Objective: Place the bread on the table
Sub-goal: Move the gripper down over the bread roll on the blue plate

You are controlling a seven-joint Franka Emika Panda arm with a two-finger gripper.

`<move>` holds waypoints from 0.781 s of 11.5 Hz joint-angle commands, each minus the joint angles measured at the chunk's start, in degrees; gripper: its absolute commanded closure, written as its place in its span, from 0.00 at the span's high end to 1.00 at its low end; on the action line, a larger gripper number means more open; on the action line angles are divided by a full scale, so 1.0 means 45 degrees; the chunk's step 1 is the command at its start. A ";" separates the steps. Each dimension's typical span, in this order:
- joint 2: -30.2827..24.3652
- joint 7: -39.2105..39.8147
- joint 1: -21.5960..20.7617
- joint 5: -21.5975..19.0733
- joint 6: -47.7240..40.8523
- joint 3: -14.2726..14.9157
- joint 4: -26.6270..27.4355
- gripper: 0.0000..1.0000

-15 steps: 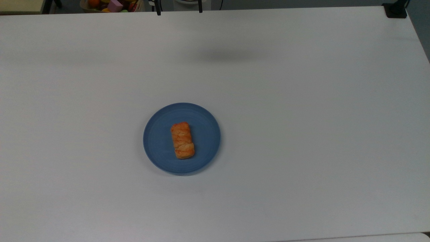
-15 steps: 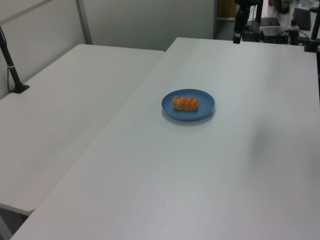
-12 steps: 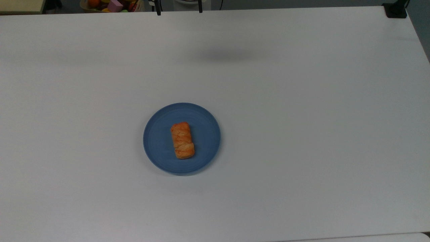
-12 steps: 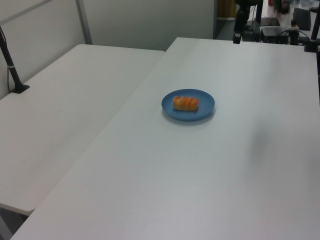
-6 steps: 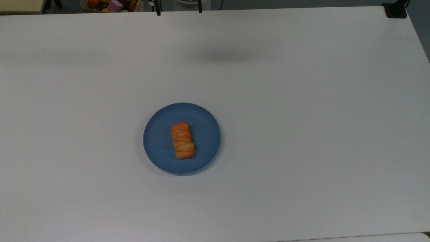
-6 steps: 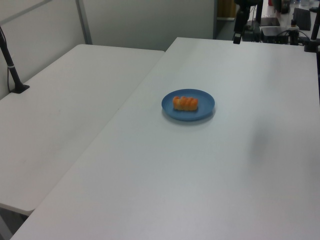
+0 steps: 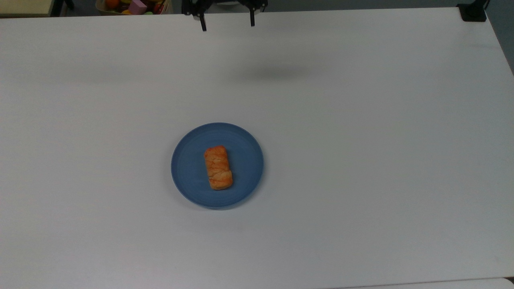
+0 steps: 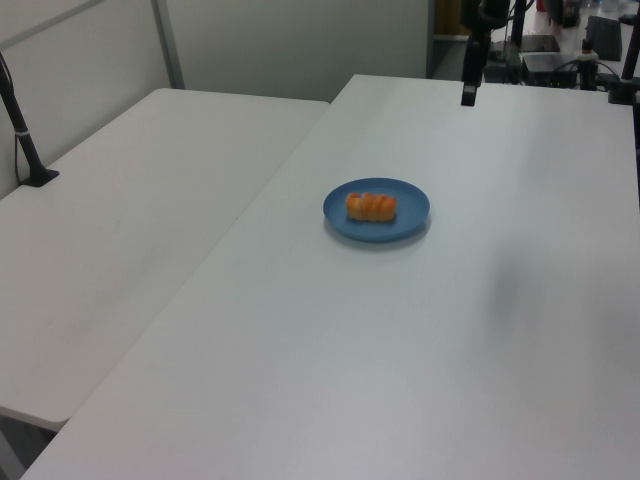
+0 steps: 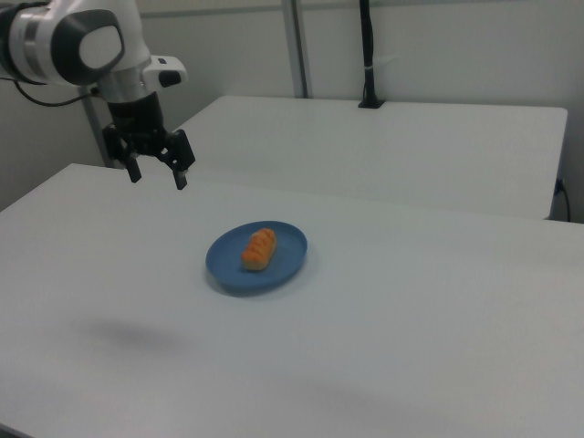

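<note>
black two-finger gripper point(image 9: 157, 176) hanging released, fingers spread and holding nothing, in the right view's upper left, well apart from the plate | small oblong golden-orange flaky bread point(image 7: 218, 167) lying on the round blue plate point(image 7: 188, 168) mid-frame in the top view | plate sitting on the large white matte table point(image 7: 361, 160)

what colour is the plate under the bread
Blue, plain; the plate under the bread shows best in the top view.
</note>
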State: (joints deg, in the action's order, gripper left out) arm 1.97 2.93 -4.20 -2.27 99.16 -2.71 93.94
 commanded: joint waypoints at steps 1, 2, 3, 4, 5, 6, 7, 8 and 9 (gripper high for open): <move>0.2717 0.0617 -0.0141 0.0017 -0.0082 0.0348 -0.2895 1.00; 0.3423 0.0637 -0.0141 0.0017 -0.0044 0.0368 -0.3621 1.00; 0.3875 0.0753 -0.0141 0.0017 0.0169 0.0368 -0.3880 1.00; 0.4382 0.0774 -0.0083 0.0017 0.0558 0.0368 -0.4134 1.00; 0.4967 0.0890 -0.0044 -0.0002 0.0775 0.0368 -0.4446 1.00; 0.5418 0.1200 0.0053 -0.0002 0.1241 0.0368 -0.4429 1.00; 0.5790 0.1281 0.0054 -0.0002 0.1652 0.0368 -0.4391 1.00; 0.6219 0.1282 0.0073 0.0017 0.2333 0.0368 -0.4371 1.00; 0.6513 0.1301 0.0170 0.0036 0.2745 0.0388 -0.4351 1.00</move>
State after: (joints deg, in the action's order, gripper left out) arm 27.87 7.32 -3.70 -2.27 107.99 -1.44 76.03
